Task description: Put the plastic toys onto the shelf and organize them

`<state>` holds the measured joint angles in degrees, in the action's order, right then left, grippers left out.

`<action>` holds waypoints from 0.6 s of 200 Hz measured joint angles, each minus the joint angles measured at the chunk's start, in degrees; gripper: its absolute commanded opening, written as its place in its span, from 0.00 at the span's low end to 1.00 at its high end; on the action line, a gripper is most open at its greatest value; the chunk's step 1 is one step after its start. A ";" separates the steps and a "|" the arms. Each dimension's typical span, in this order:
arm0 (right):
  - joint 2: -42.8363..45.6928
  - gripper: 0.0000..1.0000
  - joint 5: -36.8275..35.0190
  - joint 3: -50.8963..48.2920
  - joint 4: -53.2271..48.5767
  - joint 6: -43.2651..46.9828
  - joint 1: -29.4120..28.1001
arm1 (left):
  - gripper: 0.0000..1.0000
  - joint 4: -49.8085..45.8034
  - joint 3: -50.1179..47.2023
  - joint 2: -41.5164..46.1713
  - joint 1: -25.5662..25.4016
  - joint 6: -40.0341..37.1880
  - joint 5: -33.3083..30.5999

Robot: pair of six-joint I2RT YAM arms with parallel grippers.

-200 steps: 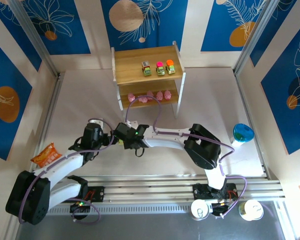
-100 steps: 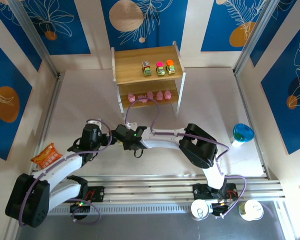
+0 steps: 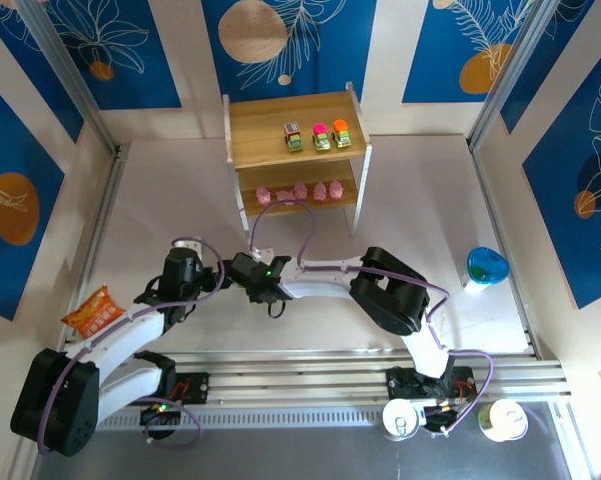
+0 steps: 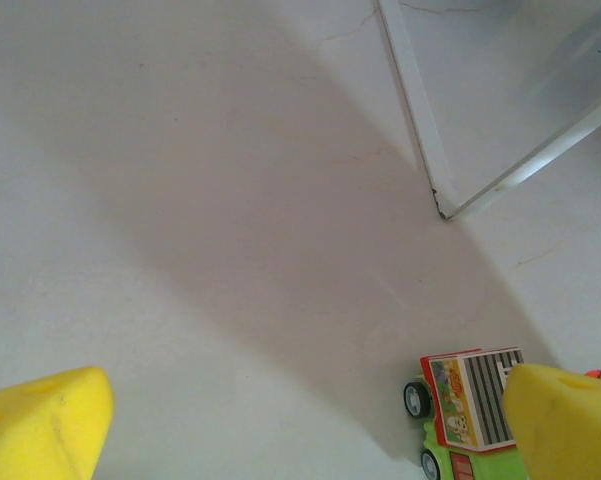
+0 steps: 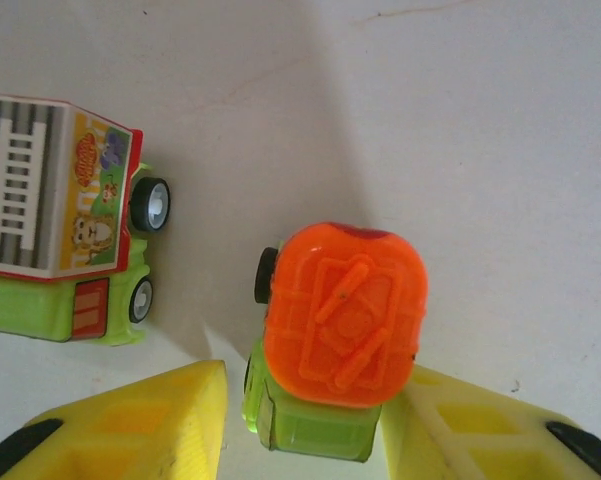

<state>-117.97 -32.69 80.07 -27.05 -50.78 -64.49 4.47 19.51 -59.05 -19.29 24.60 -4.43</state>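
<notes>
Right wrist: my right gripper [image 5: 310, 405] has narrowed round orange-topped truck [image 5: 345, 315] on table [image 5: 480, 120] — slim gap at one finger, not pinching yet. Grab close, I judge. Grey ladder truck [image 5: 55, 240] just beside — little margin. Left gripper [image 4: 310, 425] spread wide, empty. Shelf [image 3: 280, 125] top tier: free room left of three trucks [image 3: 320, 135].
</notes>
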 measured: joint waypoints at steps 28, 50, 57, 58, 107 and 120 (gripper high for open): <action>0.00 0.44 -0.44 -0.28 0.48 -0.42 0.00 | 1.00 0.48 -0.02 -0.02 0.00 0.00 0.09; 0.00 0.45 -0.76 -0.33 0.63 -0.74 0.00 | 1.00 0.66 -0.02 -0.02 0.02 0.00 0.37; 0.00 0.45 -0.92 -0.33 0.70 -0.83 0.00 | 1.00 0.66 -0.02 -0.02 0.02 0.00 0.42; 0.00 0.45 -0.92 -0.33 0.70 -0.83 0.00 | 1.00 0.66 -0.02 -0.02 0.02 0.00 0.42; -0.02 0.43 -1.79 -0.33 0.70 -1.95 0.00 | 1.00 0.66 -0.04 -0.04 0.04 0.00 0.44; -0.02 0.42 -2.23 -0.33 0.68 -2.34 0.04 | 1.00 0.66 -0.09 -0.04 0.04 0.00 0.50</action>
<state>-117.99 -34.92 79.75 -26.37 -53.12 -64.45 5.13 19.42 -59.09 -19.25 24.60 -3.92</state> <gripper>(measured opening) 0.432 0.997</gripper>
